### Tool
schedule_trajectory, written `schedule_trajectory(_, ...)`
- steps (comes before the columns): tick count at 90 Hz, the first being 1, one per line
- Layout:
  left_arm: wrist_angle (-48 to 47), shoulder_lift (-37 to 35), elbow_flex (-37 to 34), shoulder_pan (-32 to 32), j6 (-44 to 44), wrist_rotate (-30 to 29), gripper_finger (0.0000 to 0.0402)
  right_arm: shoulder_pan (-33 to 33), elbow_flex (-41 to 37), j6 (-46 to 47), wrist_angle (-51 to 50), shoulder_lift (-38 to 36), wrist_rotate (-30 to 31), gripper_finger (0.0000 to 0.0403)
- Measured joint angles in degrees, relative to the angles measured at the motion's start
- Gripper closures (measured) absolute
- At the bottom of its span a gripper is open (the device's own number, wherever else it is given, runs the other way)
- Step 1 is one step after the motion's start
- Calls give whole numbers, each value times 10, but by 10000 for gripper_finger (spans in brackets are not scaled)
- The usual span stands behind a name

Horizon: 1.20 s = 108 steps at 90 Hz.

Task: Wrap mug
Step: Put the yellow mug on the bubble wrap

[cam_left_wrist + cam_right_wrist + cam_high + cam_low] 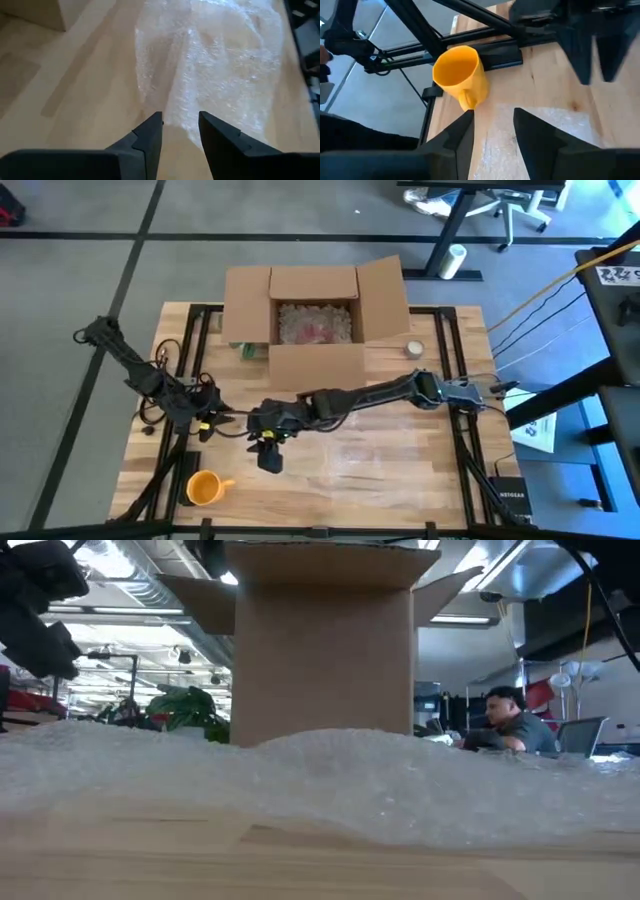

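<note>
Yellow mug (203, 488) sits upright near the table's (400, 460) front-left corner, just off the bubble wrap (380, 465) sheet. Right gripper (268, 450) reaches across, hovering near the mug, fingers spread, nothing between them. Left gripper (208, 420) waits at the wrap's left edge, fingers parted too. Open cardboard box (315, 315) behind (person seated in background).

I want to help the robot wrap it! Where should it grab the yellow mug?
Probably by the rim of the yellow mug. It stands upright, its open mouth facing up, and the right gripper's open fingers could pinch the wall, one inside, one outside. The handle sticks out from the side, harder to pinch.
</note>
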Motion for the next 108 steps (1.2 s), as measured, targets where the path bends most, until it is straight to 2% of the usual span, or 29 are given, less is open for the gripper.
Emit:
schedule_trajectory(20,47,0,0,-69,-31,45,290,1,-20,0,-36,0,1,279)
schedule_trajectory(34,25,26,23,-104,-79,68,290,1,-43,1,-38,1,2,279)
schedule_trajectory(65,-81,174,156,-144,-133,89,290,0,-82,2,-30,1,15,279)
schedule_trajectory(88,-85,280,207,-148,-152,153,290,0,-82,2,12,1,15,279)
schedule_trajectory(108,-90,337,257,-148,-133,198,290,0,-82,2,9,1,10,279)
